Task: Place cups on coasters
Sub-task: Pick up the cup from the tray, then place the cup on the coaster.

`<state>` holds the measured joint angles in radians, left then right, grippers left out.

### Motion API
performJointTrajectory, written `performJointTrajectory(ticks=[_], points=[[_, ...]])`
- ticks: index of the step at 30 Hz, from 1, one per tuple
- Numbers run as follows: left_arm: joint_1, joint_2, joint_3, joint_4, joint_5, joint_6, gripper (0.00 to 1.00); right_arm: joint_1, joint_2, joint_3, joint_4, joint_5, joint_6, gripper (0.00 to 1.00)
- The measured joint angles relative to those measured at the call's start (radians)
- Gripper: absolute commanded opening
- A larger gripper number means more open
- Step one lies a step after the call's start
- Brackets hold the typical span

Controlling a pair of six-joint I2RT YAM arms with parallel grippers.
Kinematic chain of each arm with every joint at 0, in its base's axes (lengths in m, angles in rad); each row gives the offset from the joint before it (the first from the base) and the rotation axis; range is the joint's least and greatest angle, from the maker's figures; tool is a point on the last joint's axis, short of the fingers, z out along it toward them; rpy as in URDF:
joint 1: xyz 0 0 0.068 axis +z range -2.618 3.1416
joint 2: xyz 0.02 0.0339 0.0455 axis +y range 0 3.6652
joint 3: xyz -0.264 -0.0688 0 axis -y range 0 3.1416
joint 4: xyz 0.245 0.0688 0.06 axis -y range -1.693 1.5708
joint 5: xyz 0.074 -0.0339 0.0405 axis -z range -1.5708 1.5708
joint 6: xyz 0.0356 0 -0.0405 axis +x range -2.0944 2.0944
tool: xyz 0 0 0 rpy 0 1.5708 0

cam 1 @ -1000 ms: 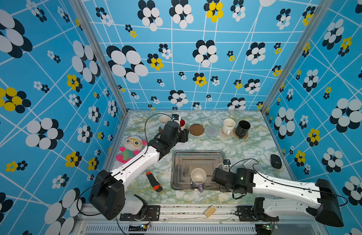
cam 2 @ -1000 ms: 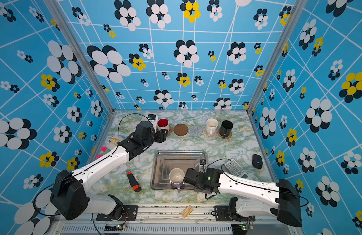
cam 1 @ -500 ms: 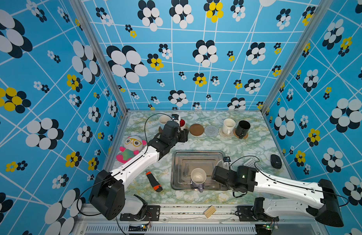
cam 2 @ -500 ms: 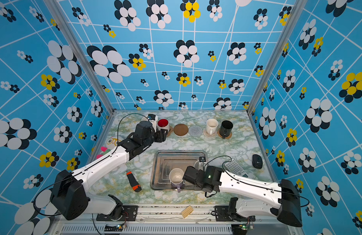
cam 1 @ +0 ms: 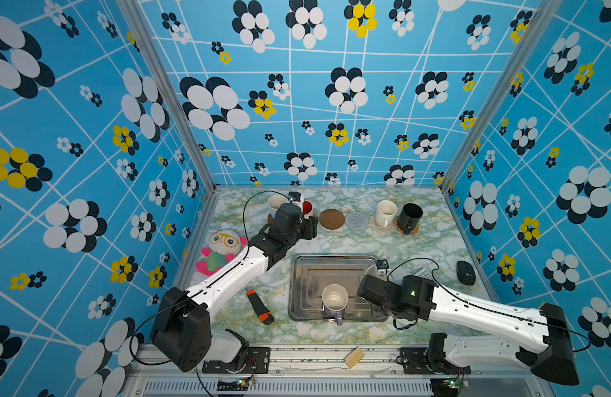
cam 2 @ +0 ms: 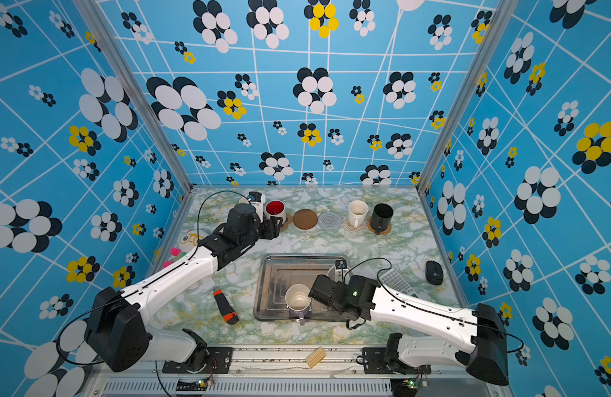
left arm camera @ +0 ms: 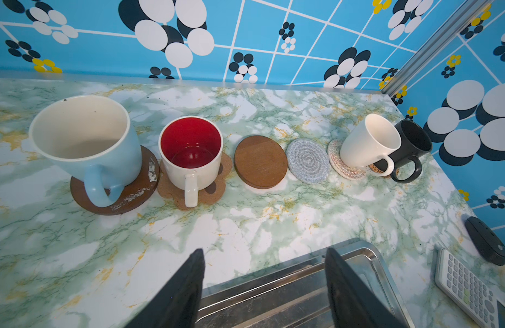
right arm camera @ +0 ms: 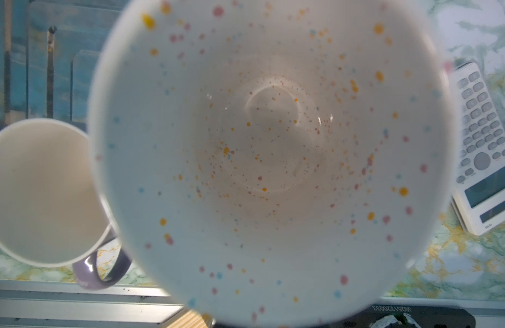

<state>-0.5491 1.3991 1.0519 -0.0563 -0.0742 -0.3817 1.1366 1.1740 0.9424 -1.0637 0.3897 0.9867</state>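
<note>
- light blue mug [left arm camera: 86, 147]: cream inside
- dark brown coaster [left arm camera: 132, 193]: white scuff marks
- white mug [left arm camera: 191, 162]: red inside
- tan coaster [left arm camera: 214, 190]: speckled cork
- brown coaster [left arm camera: 260, 162]: wood grain
- grey coaster [left arm camera: 308, 160]: woven spiral
- whitish coaster [left arm camera: 338, 163]: woven rings
- cream mug [left arm camera: 367, 144]: plain
- black mug [left arm camera: 410, 147]: plain
- lavender mug [right arm camera: 44, 193]: cream inside
- speckled mug [right arm camera: 274, 156]: white with orange, pink and blue dots
- table [left arm camera: 245, 227]: white-green marble, yellow veins
- walls [cam 1: 331, 51]: blue with white lines and black-white and yellow flowers

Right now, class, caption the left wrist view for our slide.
Open left gripper faces a row of four handled mugs and two empty coasters: brown wooden disc, grey woven round.
</note>
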Motion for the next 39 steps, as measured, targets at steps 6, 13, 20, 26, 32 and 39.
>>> performJointTrajectory(ticks=[6,13,20,26,32,39], points=[[0.000,0.000,0.000,0.001,0.000,0.000,0.68,-0.056,0.017,0.019,0.015,0.002,-0.073,0.00],[0.000,0.000,0.000,0.001,0.000,0.000,0.68,-0.139,0.042,0.033,0.048,-0.021,-0.182,0.00],[0.003,0.000,0.000,0.000,-0.001,0.000,0.68,-0.265,0.114,0.111,0.084,-0.071,-0.331,0.00],[0.020,0.000,0.000,0.000,-0.001,0.000,0.68,-0.384,0.208,0.208,0.117,-0.117,-0.464,0.00],[0.037,-0.001,-0.005,0.001,0.000,0.000,0.68,-0.480,0.320,0.339,0.141,-0.159,-0.577,0.00],[0.058,-0.001,-0.019,0.001,0.001,0.000,0.68,-0.577,0.485,0.525,0.160,-0.214,-0.678,0.00]])
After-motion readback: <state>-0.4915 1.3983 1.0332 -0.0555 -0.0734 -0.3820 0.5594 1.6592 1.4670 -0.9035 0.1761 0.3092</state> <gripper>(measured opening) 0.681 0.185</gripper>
